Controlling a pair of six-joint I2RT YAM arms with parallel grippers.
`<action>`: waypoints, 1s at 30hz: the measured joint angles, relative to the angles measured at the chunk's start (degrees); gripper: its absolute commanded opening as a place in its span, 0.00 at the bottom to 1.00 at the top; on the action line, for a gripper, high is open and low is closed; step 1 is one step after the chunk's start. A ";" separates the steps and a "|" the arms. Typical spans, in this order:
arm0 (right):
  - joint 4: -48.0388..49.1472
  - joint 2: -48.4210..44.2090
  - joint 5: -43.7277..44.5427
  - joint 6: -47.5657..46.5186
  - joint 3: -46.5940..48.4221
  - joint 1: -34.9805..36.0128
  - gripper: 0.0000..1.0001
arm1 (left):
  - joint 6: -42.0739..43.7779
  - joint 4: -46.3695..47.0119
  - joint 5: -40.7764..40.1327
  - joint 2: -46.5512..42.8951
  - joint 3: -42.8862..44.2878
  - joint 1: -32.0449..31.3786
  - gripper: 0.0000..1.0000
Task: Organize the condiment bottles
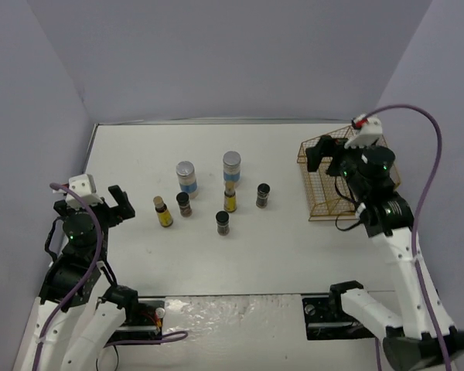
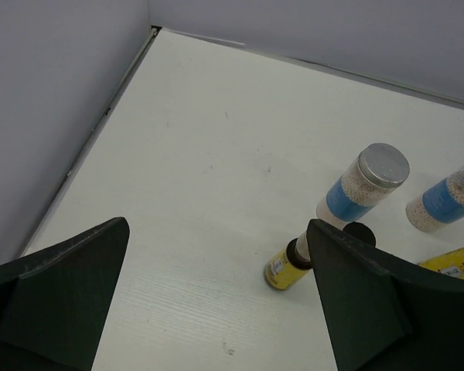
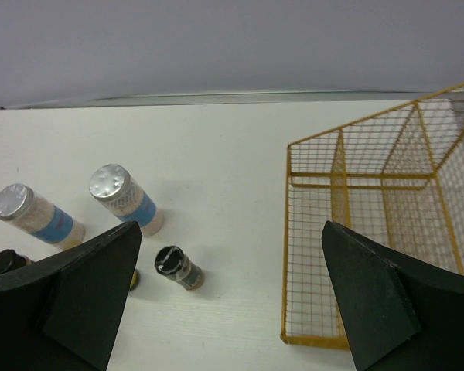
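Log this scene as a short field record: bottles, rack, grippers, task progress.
Wide jars: two clear silver-lidded jars with blue labels, upright, at the back of the cluster
Slim bottles: two yellow-filled slim bottles, upright
Short bottles: three dark black-capped short bottles
Surface: white table
Rack: yellow wire rack, right side, no bottle visible inside
Left gripper: open, holding nothing
Right gripper: open, holding nothing, by the rack
Progress: no bottle racked yet

Seven small jars in all, two wider clear jars (image 1: 185, 179) (image 1: 231, 168) with silver lids and blue labels, two slim yellow jars (image 1: 163, 212) (image 1: 230, 199), three short dark jars (image 1: 183, 204) (image 1: 223, 223) (image 1: 263, 195) with black caps, one wire basket (image 1: 319, 202), two arms (image 1: 76, 259) (image 1: 398, 239), one white table (image 1: 294, 259)
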 measured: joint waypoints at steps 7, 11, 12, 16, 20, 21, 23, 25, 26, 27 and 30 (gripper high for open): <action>1.15 22.71 -0.71 -1.92 10.10 10.67 1.00 | -0.16 -1.74 1.48 9.77 7.79 0.02 0.97; 3.52 35.26 -2.65 -3.64 15.54 14.40 1.00 | 0.25 -1.63 4.86 16.60 14.48 0.02 0.97; 3.75 37.44 -2.89 -4.17 16.31 15.09 1.00 | 0.59 -2.01 6.28 18.83 16.12 0.02 0.97; 4.41 45.96 -3.80 -6.29 20.97 17.88 1.00 | 1.85 -3.79 10.70 26.65 23.03 0.04 0.97; 5.21 52.40 -4.61 -7.52 25.57 20.47 1.00 | 3.03 -3.62 14.94 31.94 24.50 0.95 0.97; 5.31 53.67 -4.64 -7.86 26.50 21.00 1.00 | 3.17 -3.18 15.90 32.11 23.49 1.31 0.97; 5.52 55.64 -4.77 -8.41 27.85 21.93 1.00 | 3.44 -3.15 17.30 31.42 20.75 2.01 0.97; 5.59 57.20 -4.66 -8.94 28.73 22.85 1.00 | 3.76 -2.86 18.08 30.65 18.51 2.52 0.97; 5.63 57.90 -4.40 -9.16 29.14 23.31 1.00 | 3.95 -2.88 18.21 30.17 17.58 2.69 0.97; 5.72 58.55 -4.10 -9.27 29.61 23.64 1.00 | 4.12 -2.94 18.23 29.74 16.85 2.73 0.97; 5.98 60.49 -2.38 -9.40 30.44 24.65 0.99 | 4.36 -3.10 18.11 28.63 15.63 2.73 0.97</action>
